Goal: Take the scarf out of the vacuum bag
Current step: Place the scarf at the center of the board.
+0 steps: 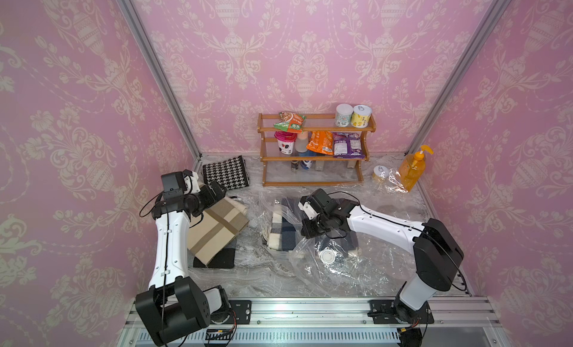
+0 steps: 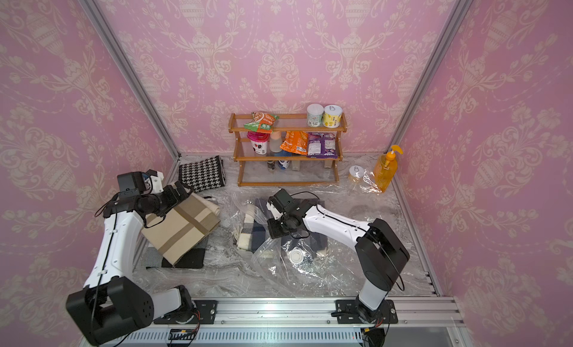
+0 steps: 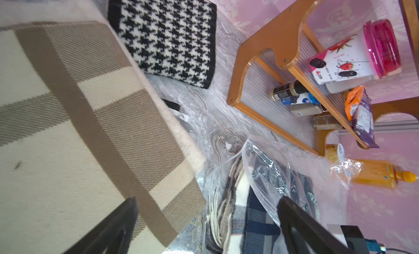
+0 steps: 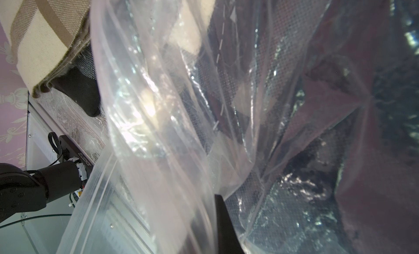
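Right end effector [image 1: 305, 232]: clenched on vacuum bag [image 1: 347, 271] film, wrist bent downward. Left end effector [image 1: 218, 192]: released, held above beige cloth [image 1: 217, 234]. Checked scarf [image 1: 277, 229]: lodged partly in bag mouth, on counter [image 1: 263, 280].

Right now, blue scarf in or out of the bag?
Partly in: the scarf shows a bare fringed end at the bag mouth; the rest lies under plastic.

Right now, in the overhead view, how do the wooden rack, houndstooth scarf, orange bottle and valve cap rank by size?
1. rack
2. houndstooth scarf
3. bottle, only slightly smaller
4. valve cap, clearly smallest
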